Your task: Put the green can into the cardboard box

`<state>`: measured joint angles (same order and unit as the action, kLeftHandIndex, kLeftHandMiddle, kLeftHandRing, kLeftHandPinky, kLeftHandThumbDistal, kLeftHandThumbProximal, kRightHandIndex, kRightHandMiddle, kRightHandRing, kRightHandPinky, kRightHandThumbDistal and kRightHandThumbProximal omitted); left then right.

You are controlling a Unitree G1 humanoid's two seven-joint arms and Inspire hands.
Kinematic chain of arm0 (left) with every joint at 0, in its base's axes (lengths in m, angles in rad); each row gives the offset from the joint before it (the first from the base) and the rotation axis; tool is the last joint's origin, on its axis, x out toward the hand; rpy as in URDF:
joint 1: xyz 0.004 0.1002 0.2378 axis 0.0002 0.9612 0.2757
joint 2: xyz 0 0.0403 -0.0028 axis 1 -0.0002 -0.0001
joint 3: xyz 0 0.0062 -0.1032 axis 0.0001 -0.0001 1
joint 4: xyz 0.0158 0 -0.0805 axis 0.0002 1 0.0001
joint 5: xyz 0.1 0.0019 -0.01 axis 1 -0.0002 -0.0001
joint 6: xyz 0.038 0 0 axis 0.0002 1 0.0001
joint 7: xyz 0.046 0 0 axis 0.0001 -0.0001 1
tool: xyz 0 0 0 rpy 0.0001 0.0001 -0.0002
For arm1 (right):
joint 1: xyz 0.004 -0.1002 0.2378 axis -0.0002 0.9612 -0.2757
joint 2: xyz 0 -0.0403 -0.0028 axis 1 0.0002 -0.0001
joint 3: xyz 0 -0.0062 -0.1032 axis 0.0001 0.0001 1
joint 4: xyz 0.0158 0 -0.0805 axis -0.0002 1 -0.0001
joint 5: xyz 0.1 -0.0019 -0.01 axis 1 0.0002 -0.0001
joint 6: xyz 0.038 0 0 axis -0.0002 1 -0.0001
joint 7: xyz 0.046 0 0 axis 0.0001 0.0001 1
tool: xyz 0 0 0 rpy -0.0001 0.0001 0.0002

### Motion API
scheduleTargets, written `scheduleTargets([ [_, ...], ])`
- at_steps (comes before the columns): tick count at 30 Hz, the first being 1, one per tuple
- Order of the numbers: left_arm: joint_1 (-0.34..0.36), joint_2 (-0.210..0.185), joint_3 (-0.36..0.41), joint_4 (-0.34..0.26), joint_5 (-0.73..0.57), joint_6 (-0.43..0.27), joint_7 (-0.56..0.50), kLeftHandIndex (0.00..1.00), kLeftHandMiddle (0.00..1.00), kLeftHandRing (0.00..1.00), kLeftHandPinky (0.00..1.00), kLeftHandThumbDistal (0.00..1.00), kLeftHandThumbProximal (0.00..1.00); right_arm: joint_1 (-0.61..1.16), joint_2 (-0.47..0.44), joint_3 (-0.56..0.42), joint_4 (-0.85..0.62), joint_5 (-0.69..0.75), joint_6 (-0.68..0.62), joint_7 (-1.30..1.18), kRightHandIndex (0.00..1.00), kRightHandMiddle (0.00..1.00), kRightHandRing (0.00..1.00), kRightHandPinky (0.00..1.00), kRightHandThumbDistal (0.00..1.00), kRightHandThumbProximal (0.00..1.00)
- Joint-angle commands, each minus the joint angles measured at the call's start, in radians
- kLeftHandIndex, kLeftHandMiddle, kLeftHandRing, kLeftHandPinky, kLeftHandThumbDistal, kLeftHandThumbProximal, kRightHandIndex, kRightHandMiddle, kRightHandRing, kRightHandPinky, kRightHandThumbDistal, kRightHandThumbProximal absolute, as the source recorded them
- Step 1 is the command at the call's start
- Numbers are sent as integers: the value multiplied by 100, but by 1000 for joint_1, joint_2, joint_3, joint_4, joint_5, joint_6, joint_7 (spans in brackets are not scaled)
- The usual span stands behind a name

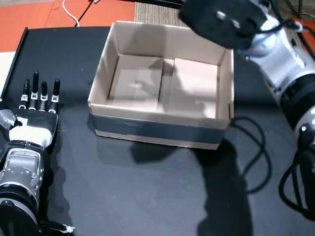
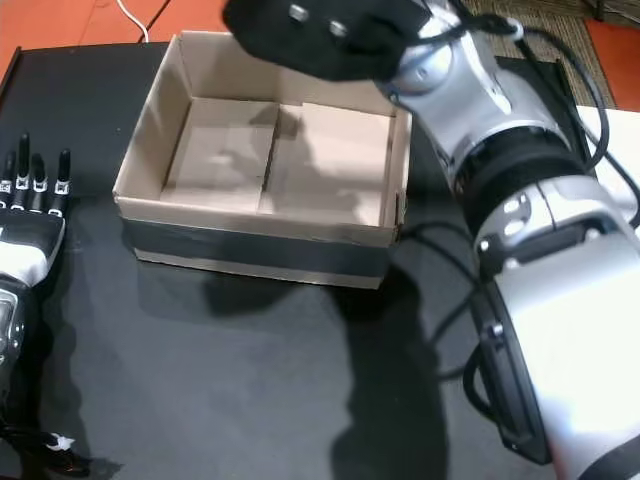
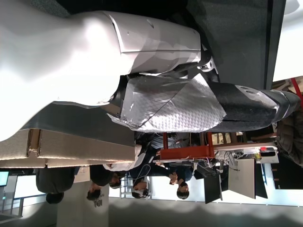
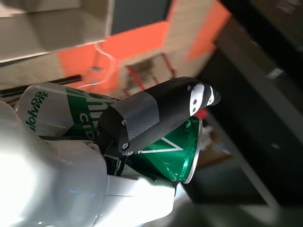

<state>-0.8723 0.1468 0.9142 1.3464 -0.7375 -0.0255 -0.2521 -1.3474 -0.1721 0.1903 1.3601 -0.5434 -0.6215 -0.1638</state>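
The cardboard box (image 1: 105, 64) (image 2: 140, 130) stands open on the black table, its floor bare in both head views. My right hand (image 1: 221, 19) (image 2: 320, 30) hovers over the box's far right rim, seen from its black back. The green can (image 4: 156, 146) shows only in the right wrist view, where my right hand's fingers (image 4: 156, 111) wrap around it. My left hand (image 1: 37, 105) (image 2: 30, 200) hovers above the table left of the box, fingers straight and apart, holding nothing.
The black table (image 1: 147, 196) extends in front of the box. The shadow of a cable (image 1: 256, 147) loops on the table right of the box. Orange floor (image 1: 44, 14) lies beyond the far edge. Several people (image 3: 137, 184) stand in the background of the left wrist view.
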Motion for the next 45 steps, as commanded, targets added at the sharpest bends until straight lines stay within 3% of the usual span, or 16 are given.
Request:
scheduleTargets([
  [1, 24, -12, 2, 7, 5, -1, 9, 54, 23, 43, 89, 83, 98, -43, -19, 15, 1, -8, 32, 4, 0, 0, 3, 24, 27, 16],
  [4, 28, -14, 0, 8, 8, 1, 3, 53, 24, 45, 90, 85, 98, -52, -16, 29, 5, -14, 91, 5, 7, 8, 12, 28, 22, 16],
  [5, 26, -16, 0, 7, 8, -1, 5, 52, 24, 46, 91, 85, 100, -54, -12, 33, 6, -16, 109, 1, 7, 8, 12, 28, 25, 18],
  [8, 22, -22, 2, 7, 5, -3, 9, 52, 25, 46, 92, 87, 99, -63, 3, 62, 9, -35, 159, -8, 4, 5, 12, 28, 30, 34],
  [9, 21, -23, 2, 7, 5, -4, 12, 52, 24, 45, 92, 88, 100, -70, 9, 74, 11, -43, 185, 12, 1, 1, 7, 24, 31, 41],
  [12, 18, -29, 2, 7, 5, -7, 17, 54, 25, 45, 91, 90, 99, -97, 26, 105, 17, -56, 260, 133, 11, 11, 15, 23, 23, 40],
  [14, 15, -34, 6, 7, 0, -8, 20, 54, 23, 44, 91, 90, 98, -109, 38, 117, 17, -60, 296, 199, 19, 14, 15, 20, 27, 38],
  [17, 16, -37, 5, 7, 2, -9, 15, 55, 24, 45, 94, 90, 98, -117, 54, 133, 18, -64, 339, 293, 20, 16, 18, 20, 23, 40],
  [20, 16, -39, 3, 7, 4, -7, 17, 55, 24, 43, 92, 91, 97, -118, 66, 149, 20, -69, 381, 385, 12, 12, 17, 22, 37, 50],
  [23, 17, -39, 1, 6, 6, -6, 16, 57, 22, 42, 89, 90, 97, -113, 74, 169, 19, -75, 395, 432, 17, 18, 26, 31, 45, 59],
  [24, 17, -40, -1, 6, 7, -7, 15, 57, 22, 42, 90, 89, 99, -110, 75, 170, 19, -72, 394, 445, 19, 20, 27, 31, 43, 59],
  [26, 19, -41, 0, 6, 5, -8, 5, 57, 21, 42, 90, 91, 97, -106, 76, 168, 18, -63, 394, 469, 7, 8, 17, 25, 40, 57],
  [31, 20, -39, 5, 6, 1, -5, 5, 55, 20, 41, 89, 94, 94, -100, 75, 175, 17, -64, 390, 501, 0, 3, 12, 20, 28, 56],
  [35, 21, -35, 9, 6, -3, 4, -5, 54, 21, 43, 92, 93, 95, -93, 70, 147, 18, -32, 408, 544, 0, 0, 8, 17, 24, 52],
  [39, 23, -34, 3, 7, 6, -2, -5, 50, 20, 41, 93, 96, 95, -85, 63, 137, 19, -28, 424, 554, 0, 0, 8, 20, 31, 56],
  [45, 18, -32, 2, 6, 4, -4, 6, 50, 20, 41, 92, 98, 96, -73, 49, 146, 19, -37, 415, 546, 0, 0, 6, 18, 23, 56],
])
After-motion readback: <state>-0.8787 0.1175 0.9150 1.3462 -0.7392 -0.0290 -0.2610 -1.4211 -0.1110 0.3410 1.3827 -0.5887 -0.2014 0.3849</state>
